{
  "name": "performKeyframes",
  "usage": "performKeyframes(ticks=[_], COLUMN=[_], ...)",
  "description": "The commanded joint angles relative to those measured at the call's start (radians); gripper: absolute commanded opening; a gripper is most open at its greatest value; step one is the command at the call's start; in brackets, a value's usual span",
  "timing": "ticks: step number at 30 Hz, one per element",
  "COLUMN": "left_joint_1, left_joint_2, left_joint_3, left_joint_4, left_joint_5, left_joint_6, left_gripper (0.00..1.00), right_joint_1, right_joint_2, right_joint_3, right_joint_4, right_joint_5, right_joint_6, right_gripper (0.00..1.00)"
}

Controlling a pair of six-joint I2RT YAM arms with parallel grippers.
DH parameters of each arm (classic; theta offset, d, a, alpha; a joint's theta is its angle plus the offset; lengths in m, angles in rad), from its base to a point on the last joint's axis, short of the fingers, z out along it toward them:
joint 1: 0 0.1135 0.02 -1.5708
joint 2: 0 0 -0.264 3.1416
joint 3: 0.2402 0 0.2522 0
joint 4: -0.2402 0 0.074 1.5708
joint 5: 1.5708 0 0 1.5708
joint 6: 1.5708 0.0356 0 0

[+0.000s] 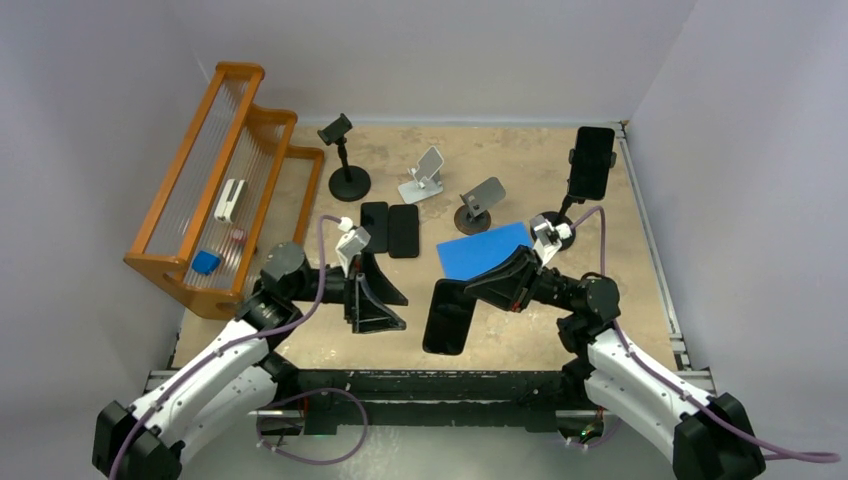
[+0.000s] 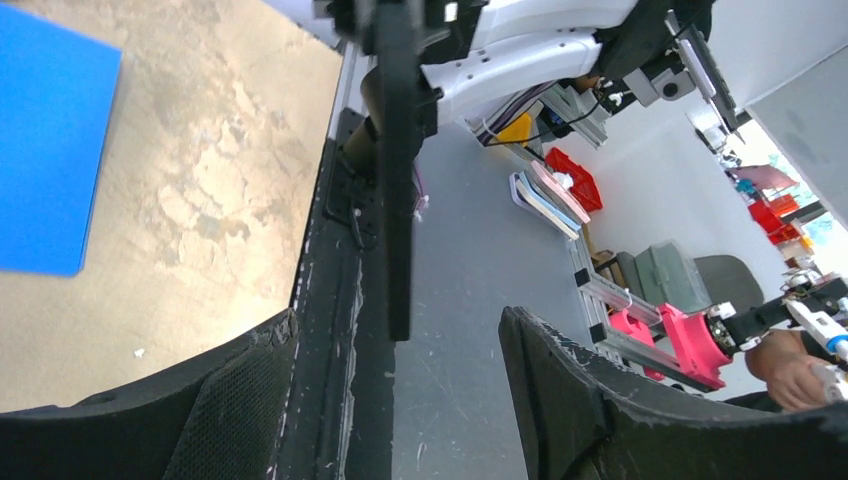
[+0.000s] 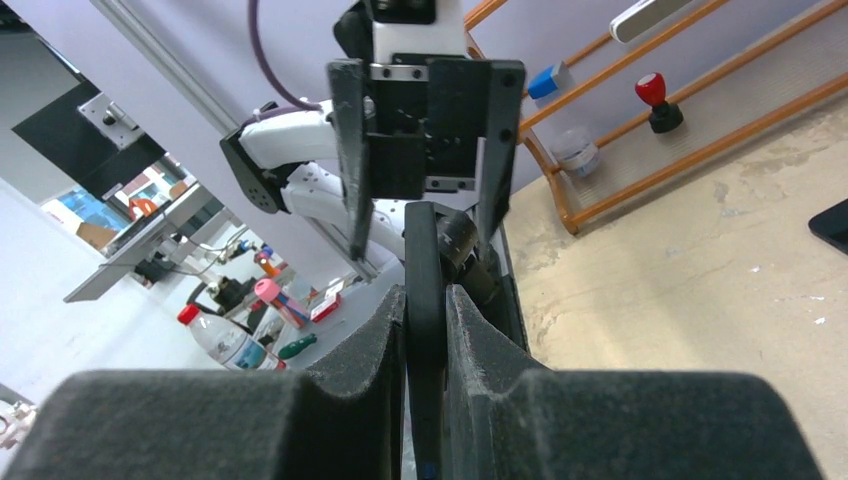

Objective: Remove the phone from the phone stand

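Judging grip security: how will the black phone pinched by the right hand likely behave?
The phone looks rigid: it runs straight, edge-on, between the pads of the right hand. Its smooth black faces are probably slippery. Held near one end with most hanging free, it may pivot or slip.

Top cam overhead; wrist cams face-to-face, close, sharing phone (image 3: 422, 265).

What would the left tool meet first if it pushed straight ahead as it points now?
The black phone, held edge-on by the right tool. It sits right in line with the open left tool, though depth is unclear.
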Motion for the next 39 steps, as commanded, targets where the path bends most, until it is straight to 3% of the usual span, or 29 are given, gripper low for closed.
performKeyframes(ticks=[1, 9, 13, 19, 28, 39], left_joint_1=[-0.004, -0.005, -0.005, -0.006, -0.016, -0.076], left_joint_2=[0.072, 0.177, 0.165, 0.151, 0.305, 0.361], left_joint_3=[-0.025, -0.044, -0.103, -0.198, -0.246, -0.223], left_joint_4=[0.144, 0.191, 0.285, 0.410, 0.665, 0.680], left_joint_5=[0.011, -0.107, -0.133, -0.133, -0.027, -0.055], left_joint_6=[-0.056, -0.073, -0.120, -0.197, -0.331, -0.310], left_gripper=[0.71, 0.71, 0.71, 0.74, 0.72, 0.66], right_joint_1=[0.007, 0.006, 0.007, 0.007, 0.007, 0.011], right_joint_2=[-0.007, 0.000, 0.015, 0.075, 0.173, 0.204], right_joint_3=[0.027, 0.059, 0.040, -0.009, -0.030, -0.022], right_joint_4=[0.104, -0.126, -0.157, -0.050, 0.093, 0.102], right_joint_5=[0.036, 0.114, 0.121, 0.092, 0.088, 0.092], right_joint_6=[0.048, 0.030, 0.072, 0.160, 0.226, 0.229], right_gripper=[0.00, 0.00, 0.00, 0.00, 0.00, 0.00])
